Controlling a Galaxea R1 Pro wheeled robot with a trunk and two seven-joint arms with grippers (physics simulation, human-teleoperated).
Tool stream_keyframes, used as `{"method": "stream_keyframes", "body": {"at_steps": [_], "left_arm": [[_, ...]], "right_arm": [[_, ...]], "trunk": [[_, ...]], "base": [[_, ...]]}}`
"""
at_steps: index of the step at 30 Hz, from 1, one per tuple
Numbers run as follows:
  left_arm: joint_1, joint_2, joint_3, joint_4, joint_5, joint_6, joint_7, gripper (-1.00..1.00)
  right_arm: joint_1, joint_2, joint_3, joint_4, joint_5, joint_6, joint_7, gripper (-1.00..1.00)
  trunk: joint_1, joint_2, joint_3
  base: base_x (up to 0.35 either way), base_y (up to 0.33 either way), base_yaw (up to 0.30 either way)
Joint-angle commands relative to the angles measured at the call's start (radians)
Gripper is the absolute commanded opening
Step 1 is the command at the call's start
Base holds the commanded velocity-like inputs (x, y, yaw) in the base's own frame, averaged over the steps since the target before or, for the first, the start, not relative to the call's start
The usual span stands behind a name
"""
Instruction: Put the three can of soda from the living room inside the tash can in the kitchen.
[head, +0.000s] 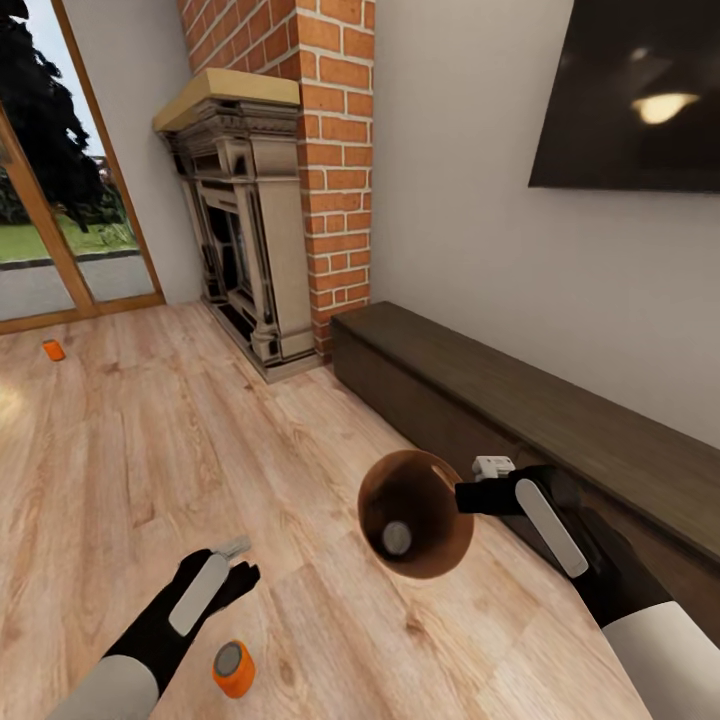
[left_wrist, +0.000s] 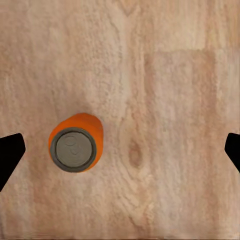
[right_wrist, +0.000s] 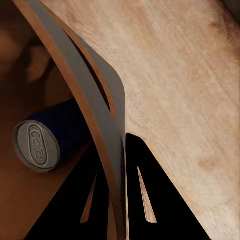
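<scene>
Orange can (head: 233, 668) stood upright on the wood floor (head: 150, 450) just beside the left gripper (head: 236, 556), whose fingers (left_wrist: 10, 155) were spread wide apart above it, touching nothing. Right gripper (head: 468, 497) held the trash can (head: 415, 512) off the floor, fingers (right_wrist: 107, 200) closed on its rim, with the dark blue can (right_wrist: 50, 137) lying inside. A second orange can (head: 53, 349) sat far off on the floor near the glass doors (head: 60, 200), well apart from the brick chimney (head: 320, 120) and low cabinet (head: 520, 400).

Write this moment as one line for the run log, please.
left hand open over upright orange can | right hand shut on trash can rim | blue can inside | second orange can by glass doors
</scene>
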Motion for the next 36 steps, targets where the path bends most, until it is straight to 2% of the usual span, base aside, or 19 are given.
{"method": "stream_keyframes", "body": {"at_steps": [1, 3, 6, 11, 13, 16, 18, 22, 24, 27, 29, 30, 33, 36], "left_arm": [[-0.004, -0.001, -0.016, 0.0, -0.01, 0.031, 0.009, 1.0], [-0.009, -0.005, -0.041, -0.001, -0.03, 0.061, 0.02, 1.0], [-0.01, -0.003, -0.047, -0.001, -0.034, 0.063, 0.024, 1.0], [-0.011, 0.005, -0.05, 0.002, -0.039, 0.038, 0.016, 1.0], [-0.015, 0.005, -0.051, 0.038, -0.039, 0.022, 0.011, 1.0], [-0.029, 0.005, -0.052, 0.106, -0.04, -0.007, -0.021, 1.0], [-0.042, 0.007, -0.053, 0.167, -0.043, -0.031, -0.092, 1.0], [-0.055, 0.01, -0.054, 0.203, -0.044, -0.048, -0.136, 1.0], [-0.057, 0.012, -0.054, 0.208, -0.044, -0.052, -0.144, 1.0], [-0.058, 0.026, -0.054, 0.212, -0.044, -0.073, -0.153, 1.0], [-0.058, 0.035, -0.054, 0.213, -0.044, -0.077, -0.155, 1.0], [-0.058, 0.049, -0.053, 0.213, -0.043, -0.081, -0.158, 1.0], [-0.059, 0.067, -0.052, 0.214, -0.043, -0.086, -0.162, 1.0], [-0.06, 0.079, -0.052, 0.214, -0.043, -0.09, -0.187, 1.0]], "right_arm": [[0.0, 0.0, -0.001, 0.0, -0.029, 0.0, 0.005, -1.0], [0.0, 0.0, -0.001, 0.0, -0.029, 0.0, 0.005, -1.0], [0.0, 0.0, -0.001, -0.001, -0.03, 0.0, 0.005, -1.0], [0.0, 0.0, -0.001, -0.004, -0.03, 0.0, 0.005, -1.0], [0.0, -0.001, -0.003, -0.018, -0.03, 0.0, 0.005, -1.0], [0.006, -0.008, -0.005, -0.047, -0.035, 0.0, 0.005, -1.0], [0.021, -0.017, -0.007, -0.076, -0.054, 0.0, 0.005, -1.0], [0.027, -0.023, -0.008, -0.098, -0.066, 0.0, 0.005, -1.0], [0.029, -0.035, -0.007, -0.11, -0.068, 0.0, 0.005, -1.0], [0.03, -0.051, -0.004, -0.128, -0.071, 0.0, 0.005, -1.0], [0.03, -0.053, -0.004, -0.131, -0.072, 0.0, 0.005, -1.0], [0.03, -0.055, -0.004, -0.134, -0.072, 0.0, 0.005, -1.0], [0.03, -0.056, -0.003, -0.136, -0.072, 0.0, 0.005, -1.0], [0.031, -0.056, -0.002, -0.137, -0.072, 0.0, 0.005, -1.0]], "trunk": [[0.0, 0.0, 0.0], [0.0, 0.0, 0.0], [0.001, -0.001, -0.008], [0.003, -0.002, -0.027], [0.004, -0.002, -0.035], [0.005, -0.003, -0.046], [0.006, -0.003, -0.054], [0.008, -0.004, -0.069], [0.009, -0.005, -0.077], [0.01, -0.005, -0.089], [0.011, -0.006, -0.097], [0.012, -0.006, -0.1], [0.013, -0.007, -0.112], [0.014, -0.008, -0.124]], "base": [[0.017, 0.001, 0.0], [0.007, 0.0, 0.0], [0.003, 0.0, 0.0], [0.0, 0.0, 0.0], [0.0, 0.0, 0.0], [0.0, 0.0, 0.0], [0.0, 0.0, 0.0], [0.0, 0.0, 0.0], [0.0, 0.0, 0.0], [0.0, 0.0, 0.0], [0.0, 0.0, 0.0], [0.0, 0.0, 0.0], [0.0, 0.0, 0.0], [0.0, 0.0, 0.0]]}}
